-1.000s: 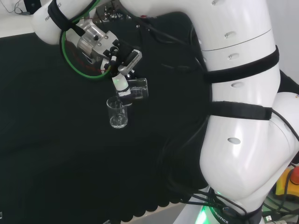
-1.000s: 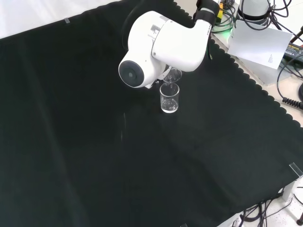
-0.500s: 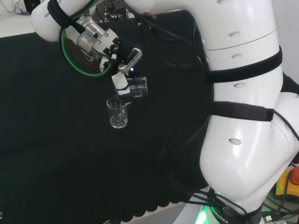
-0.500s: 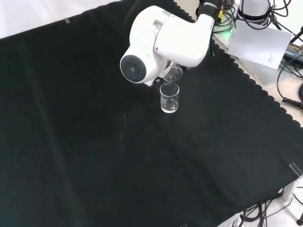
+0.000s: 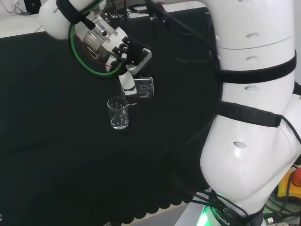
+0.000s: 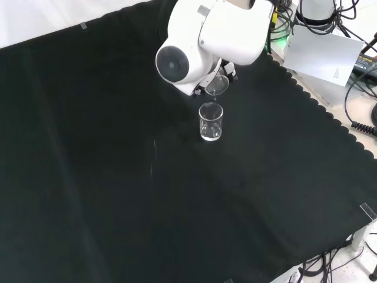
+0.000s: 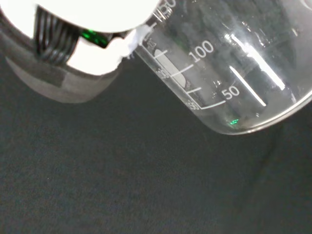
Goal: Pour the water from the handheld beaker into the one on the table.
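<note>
In the head view the black and white hand is curled round a clear glass beaker that lies tipped on its side, just above and to the right of a second clear beaker standing upright on the black cloth. The front view shows the held beaker below the arm's white link, its mouth tilted over the standing beaker, with a gap between them. A little water shows in the standing beaker. Close up in the wrist view, the held beaker shows printed scale marks beside a white part of the hand.
The arm's big white links rise at the right of the head view, and one link with a round grey cap hangs over the beakers in the front view. The cloth's scalloped edge and cables lie at the front view's right.
The hand has lifted slightly with the held beaker, so the gap to the standing beaker has grown a little. The standing beaker has stayed put.
</note>
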{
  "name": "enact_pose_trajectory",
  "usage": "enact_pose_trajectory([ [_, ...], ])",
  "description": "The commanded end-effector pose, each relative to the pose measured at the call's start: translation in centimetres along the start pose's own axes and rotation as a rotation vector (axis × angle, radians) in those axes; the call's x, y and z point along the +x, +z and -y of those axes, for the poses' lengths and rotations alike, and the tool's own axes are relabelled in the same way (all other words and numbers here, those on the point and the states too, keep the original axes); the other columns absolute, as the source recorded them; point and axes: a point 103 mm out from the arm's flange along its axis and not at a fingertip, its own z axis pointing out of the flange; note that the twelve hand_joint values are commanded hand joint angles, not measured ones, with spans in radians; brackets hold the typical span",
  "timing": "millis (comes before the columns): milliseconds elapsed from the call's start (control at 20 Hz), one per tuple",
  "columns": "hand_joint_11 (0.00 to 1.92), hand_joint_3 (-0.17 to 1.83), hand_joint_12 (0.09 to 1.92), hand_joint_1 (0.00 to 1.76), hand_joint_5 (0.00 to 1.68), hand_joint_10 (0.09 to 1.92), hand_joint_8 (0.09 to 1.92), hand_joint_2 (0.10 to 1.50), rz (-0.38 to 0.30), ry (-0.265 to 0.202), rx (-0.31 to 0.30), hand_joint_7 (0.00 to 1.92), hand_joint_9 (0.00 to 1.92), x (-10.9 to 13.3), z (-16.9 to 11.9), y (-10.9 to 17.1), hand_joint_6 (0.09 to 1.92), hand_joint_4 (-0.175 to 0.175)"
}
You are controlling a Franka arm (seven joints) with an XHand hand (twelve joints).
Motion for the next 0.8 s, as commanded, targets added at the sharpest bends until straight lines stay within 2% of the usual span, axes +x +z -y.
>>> enact_pose_trajectory([
  [50,1.56,-0.17,0.48,1.21,1.4,0.09,0.29,1.04,-0.058,-0.023,-0.126,1.73,1.89,-1.7,0.7,1.9,0.29,-0.105],
  [200,1.56,-0.17,0.48,1.2,1.4,0.09,0.3,1.04,-0.073,-0.021,-0.181,1.73,1.89,-2.1,1.0,2.3,0.29,-0.101],
  [350,1.56,-0.17,0.48,1.2,1.4,0.09,0.3,1.04,-0.105,-0.017,-0.262,1.73,1.89,-2.4,1.4,2.4,0.3,-0.1],
  [800,1.56,-0.17,0.48,1.2,1.4,0.09,0.3,1.04,-0.294,-0.007,-0.642,1.73,1.89,-5.8,2.8,4.1,0.3,-0.098],
])
